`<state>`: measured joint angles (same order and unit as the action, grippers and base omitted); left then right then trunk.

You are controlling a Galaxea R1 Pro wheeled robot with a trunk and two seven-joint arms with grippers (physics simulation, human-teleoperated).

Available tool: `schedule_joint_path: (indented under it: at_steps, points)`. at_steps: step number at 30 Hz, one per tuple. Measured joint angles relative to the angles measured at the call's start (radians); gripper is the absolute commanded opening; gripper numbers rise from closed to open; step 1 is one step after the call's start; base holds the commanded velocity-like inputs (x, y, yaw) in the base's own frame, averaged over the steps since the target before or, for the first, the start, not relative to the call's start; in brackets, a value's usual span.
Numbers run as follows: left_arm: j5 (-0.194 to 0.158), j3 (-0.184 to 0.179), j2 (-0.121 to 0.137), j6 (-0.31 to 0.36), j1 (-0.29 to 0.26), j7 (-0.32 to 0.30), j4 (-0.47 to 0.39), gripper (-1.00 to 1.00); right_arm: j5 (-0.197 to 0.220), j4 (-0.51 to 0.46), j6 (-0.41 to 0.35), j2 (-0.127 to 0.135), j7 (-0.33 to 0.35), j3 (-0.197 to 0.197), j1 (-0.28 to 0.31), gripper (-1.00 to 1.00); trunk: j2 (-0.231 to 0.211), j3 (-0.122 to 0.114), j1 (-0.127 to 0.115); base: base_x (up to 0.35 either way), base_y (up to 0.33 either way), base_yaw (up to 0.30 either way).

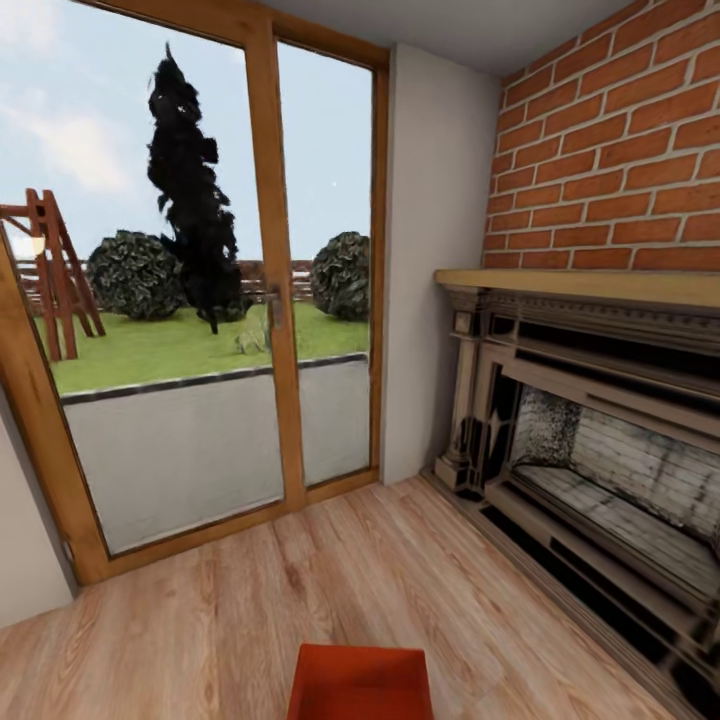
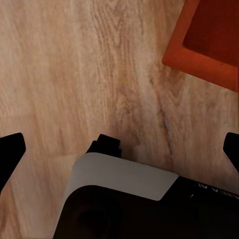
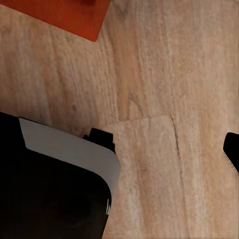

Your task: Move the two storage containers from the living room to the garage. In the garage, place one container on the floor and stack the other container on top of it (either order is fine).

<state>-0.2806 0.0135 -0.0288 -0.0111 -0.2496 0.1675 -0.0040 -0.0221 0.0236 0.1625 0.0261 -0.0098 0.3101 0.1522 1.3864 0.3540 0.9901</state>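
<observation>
One orange-red storage container [image 1: 360, 682] sits on the light wood plank floor [image 1: 300, 590] of the living room, at the bottom middle of the head view, just in front of me. A corner of it [image 2: 209, 40] shows in the left wrist view, and its edge [image 3: 59, 15] in the right wrist view. My left gripper [image 2: 119, 154] hangs open above the bare floor, its black fingertips [image 2: 10, 152] far apart. My right gripper [image 3: 119, 159] is open too, with one dark fingertip [image 3: 232, 149] at the picture's edge. The second container is out of view.
A red-brick fireplace [image 1: 600, 450] with a wooden mantel fills the right wall. A wood-framed glass door [image 1: 270, 280] ahead looks onto a lawn. My own black and white base [image 2: 124, 199] shows under both wrists.
</observation>
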Motion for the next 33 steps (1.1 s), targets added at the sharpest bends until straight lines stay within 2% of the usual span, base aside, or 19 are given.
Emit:
schedule_joint_path:
  at_steps: [16, 23, 33]
  points:
    - [-0.001, 0.000, 0.000, -0.001, 0.000, 0.000, 0.000, 1.00, 0.001, 0.000, 0.000, -0.002, 0.000, -0.001, 0.000, 1.00, 0.000, 0.000, 0.000, 0.057, 0.003, 0.000]
    - [-0.003, 0.002, -0.003, 0.000, 0.000, 0.002, 0.001, 1.00, 0.001, 0.000, 0.000, -0.003, 0.000, -0.001, 0.000, 1.00, 0.000, 0.000, 0.001, -0.231, 0.000, 0.000]
    - [-0.002, 0.002, 0.000, 0.000, 0.000, 0.002, 0.001, 1.00, 0.001, 0.000, 0.000, -0.004, 0.000, -0.002, 0.000, 1.00, 0.000, 0.000, 0.000, -0.028, 0.000, 0.000]
